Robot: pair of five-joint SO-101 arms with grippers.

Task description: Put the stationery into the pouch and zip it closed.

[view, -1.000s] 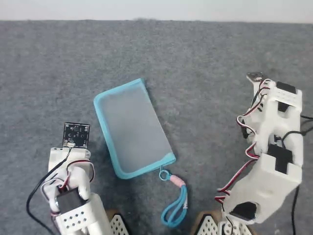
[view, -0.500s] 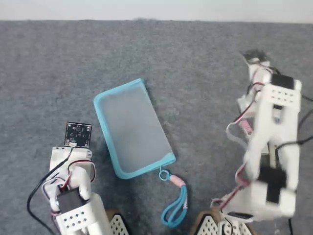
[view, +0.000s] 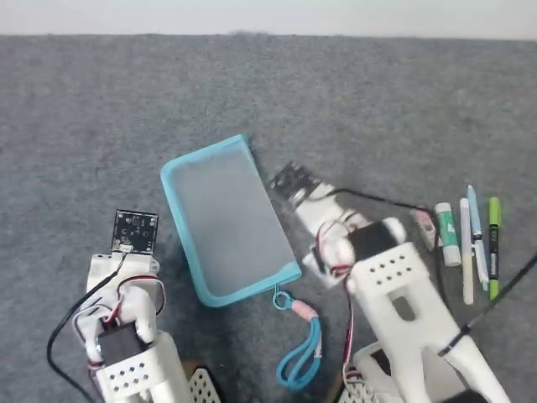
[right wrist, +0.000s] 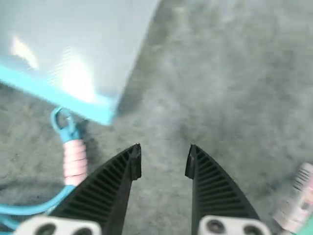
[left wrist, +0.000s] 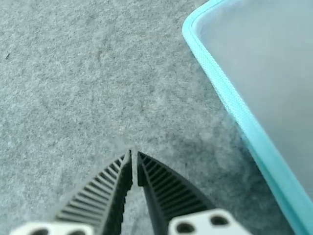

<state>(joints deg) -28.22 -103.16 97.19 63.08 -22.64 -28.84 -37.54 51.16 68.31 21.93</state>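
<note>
The pouch (view: 226, 222) is flat and translucent with a teal border, and it lies in the middle of the grey mat. Its zipper pull ring (view: 282, 299) with pink beads and a blue strap (view: 300, 357) trails off the near corner. Several pens and markers (view: 470, 243) lie in a row at the right. My right gripper (right wrist: 164, 155) is open above bare mat, just off the pouch's corner (right wrist: 73, 54) and beside the pull ring (right wrist: 61, 120). My left gripper (left wrist: 134, 159) is shut and hovers over the mat, apart from the pouch's teal edge (left wrist: 230, 103).
The right arm (view: 369, 260) lies between the pouch and the stationery. The left arm (view: 126, 294) stands at the near left. Open grey mat stretches behind the pouch up to the far edge (view: 268, 35).
The right arm has swung from the far right in to the pouch's near corner, uncovering the pens. The left arm and the pouch have stayed put.
</note>
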